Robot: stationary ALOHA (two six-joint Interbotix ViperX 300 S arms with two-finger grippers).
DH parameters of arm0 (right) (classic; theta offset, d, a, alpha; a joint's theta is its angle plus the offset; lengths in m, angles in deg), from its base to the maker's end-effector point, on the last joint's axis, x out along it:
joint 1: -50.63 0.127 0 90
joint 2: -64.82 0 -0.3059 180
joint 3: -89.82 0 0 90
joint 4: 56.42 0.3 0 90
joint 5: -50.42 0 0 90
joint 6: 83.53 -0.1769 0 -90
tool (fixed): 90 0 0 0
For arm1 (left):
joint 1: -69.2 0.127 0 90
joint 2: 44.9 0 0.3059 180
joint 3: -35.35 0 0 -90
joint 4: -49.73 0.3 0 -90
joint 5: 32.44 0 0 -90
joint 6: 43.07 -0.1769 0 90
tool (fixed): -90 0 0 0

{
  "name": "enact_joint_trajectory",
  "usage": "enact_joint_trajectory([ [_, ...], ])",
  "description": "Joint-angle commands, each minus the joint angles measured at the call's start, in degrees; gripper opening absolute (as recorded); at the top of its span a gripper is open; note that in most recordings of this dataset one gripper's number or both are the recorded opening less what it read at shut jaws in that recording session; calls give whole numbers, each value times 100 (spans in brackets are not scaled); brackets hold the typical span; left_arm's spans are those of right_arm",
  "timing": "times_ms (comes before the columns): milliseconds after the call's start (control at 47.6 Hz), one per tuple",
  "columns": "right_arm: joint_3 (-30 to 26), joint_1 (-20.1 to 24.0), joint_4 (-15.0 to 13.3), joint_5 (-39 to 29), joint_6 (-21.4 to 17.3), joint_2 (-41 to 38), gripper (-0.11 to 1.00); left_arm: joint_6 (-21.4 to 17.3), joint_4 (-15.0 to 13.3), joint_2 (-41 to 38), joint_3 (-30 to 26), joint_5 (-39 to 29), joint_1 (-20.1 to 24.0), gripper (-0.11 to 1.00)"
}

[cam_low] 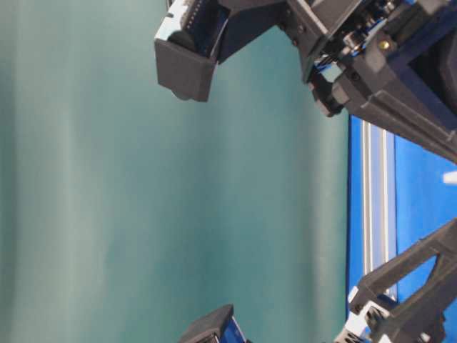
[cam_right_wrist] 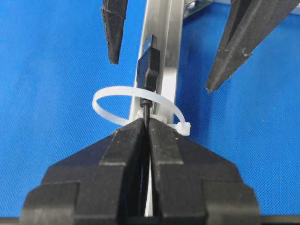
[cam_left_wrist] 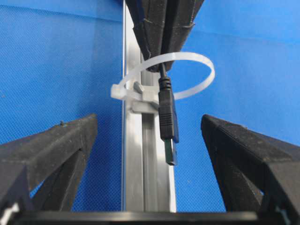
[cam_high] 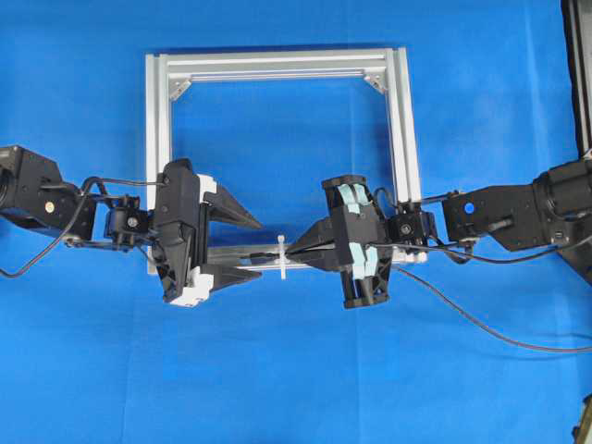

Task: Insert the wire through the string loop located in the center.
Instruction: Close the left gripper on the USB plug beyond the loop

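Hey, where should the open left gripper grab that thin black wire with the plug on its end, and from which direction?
Grip the black wire on its rectangular plug body, which already pokes through the white string loop toward the left gripper. Come straight along the silver frame rail, fingers either side: the plug's flat sides face them, and the right gripper pinches the cable behind the loop.

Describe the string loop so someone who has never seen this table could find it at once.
Start at the square silver frame on the blue cloth and follow its near bar to the middle, between the two grippers. There stands the string loop, a thin white ring fastened to the bar. It is the only white hoop there, and the wire, with its black plug, passes through it.
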Motion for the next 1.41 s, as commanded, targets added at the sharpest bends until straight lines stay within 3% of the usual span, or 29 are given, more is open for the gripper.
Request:
enact_joint_trajectory([
  [0, -88, 9, -9, 44, 9, 70, -2, 9, 0, 70, -105, 18, 9, 87],
  [1051, -79, 9, -9, 88, 9, 70, -2, 9, 0, 53, -149, -88, 9, 85],
  [1198, -79, 9, -9, 88, 9, 70, -2, 0, 0, 53, -149, -88, 9, 69],
  [1387, -88, 9, -9, 88, 9, 62, -2, 0, 0, 53, -141, -105, 44, 19],
])
